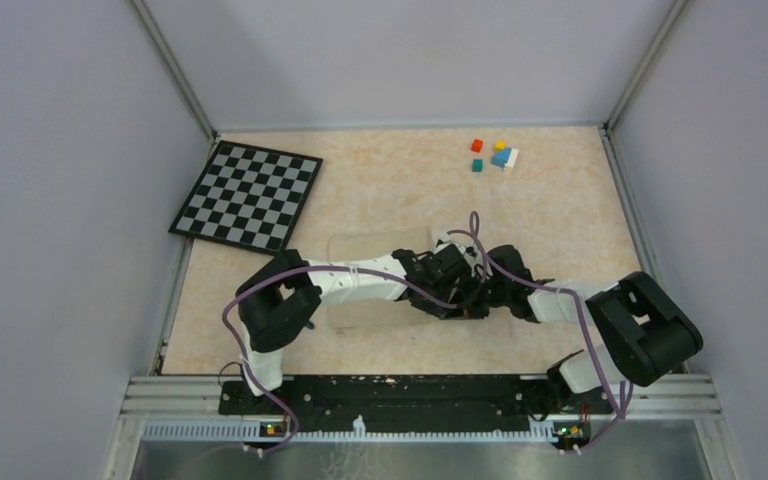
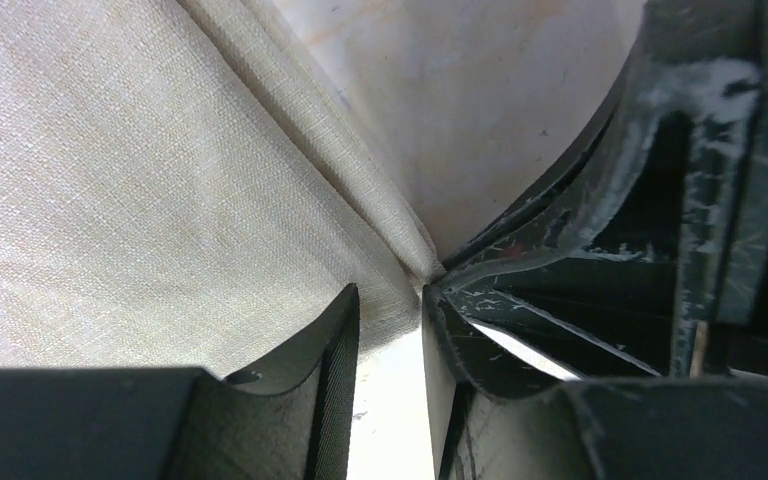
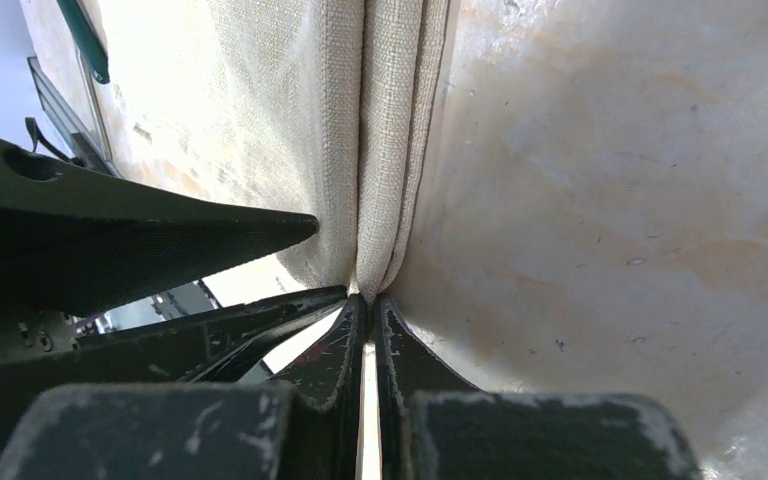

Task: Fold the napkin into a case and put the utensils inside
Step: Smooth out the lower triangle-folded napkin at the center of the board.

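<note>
The beige napkin (image 1: 375, 250) lies folded on the table in front of the arms, and both arms reach over its right edge. My right gripper (image 3: 368, 300) is shut on the napkin's doubled edge (image 3: 390, 150), pinching the fold at its tips; it also shows in the top view (image 1: 480, 297). My left gripper (image 2: 390, 300) stands right beside it with the jaws a little apart, and a corner of the napkin (image 2: 110, 150) lies between the tips without filling the gap. A teal-green utensil handle (image 3: 85, 40) shows beyond the cloth. The other utensils are hidden.
A black-and-white checkerboard (image 1: 247, 195) lies at the back left. Several small coloured cubes (image 1: 495, 155) sit at the back right. Grey walls close in the table on three sides. The two grippers are nearly touching each other.
</note>
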{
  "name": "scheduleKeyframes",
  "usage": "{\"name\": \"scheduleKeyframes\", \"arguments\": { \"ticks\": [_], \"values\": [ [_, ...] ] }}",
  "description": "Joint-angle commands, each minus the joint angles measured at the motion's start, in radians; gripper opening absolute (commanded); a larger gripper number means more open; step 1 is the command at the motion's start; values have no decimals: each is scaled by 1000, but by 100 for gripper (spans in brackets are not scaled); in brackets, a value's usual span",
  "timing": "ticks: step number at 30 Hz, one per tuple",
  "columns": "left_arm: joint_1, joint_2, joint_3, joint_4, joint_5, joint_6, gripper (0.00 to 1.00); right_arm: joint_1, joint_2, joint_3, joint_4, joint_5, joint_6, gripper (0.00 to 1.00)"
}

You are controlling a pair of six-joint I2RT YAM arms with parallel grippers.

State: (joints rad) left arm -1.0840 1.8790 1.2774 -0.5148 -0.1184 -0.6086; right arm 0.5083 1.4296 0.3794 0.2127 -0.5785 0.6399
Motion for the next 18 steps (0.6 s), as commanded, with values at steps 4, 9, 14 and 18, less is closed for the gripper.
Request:
{"name": "scheduleKeyframes", "arguments": {
  "ticks": [4, 9, 14, 18],
  "values": [
    [-11, 32, 29, -30, -25, -28, 31, 4, 11, -14, 67, -18, -8, 0],
    [-14, 32, 41, -23, -11, -19, 17, 4, 11, -13, 75, -23, -1, 0],
    [-19, 12, 62, 11, 18, -19, 0, 4, 10, -15, 78, -23, 2, 0],
    [-28, -1, 75, 29, 42, -26, 0, 4, 4, -21, 86, -23, 12, 0]
  ]
}}
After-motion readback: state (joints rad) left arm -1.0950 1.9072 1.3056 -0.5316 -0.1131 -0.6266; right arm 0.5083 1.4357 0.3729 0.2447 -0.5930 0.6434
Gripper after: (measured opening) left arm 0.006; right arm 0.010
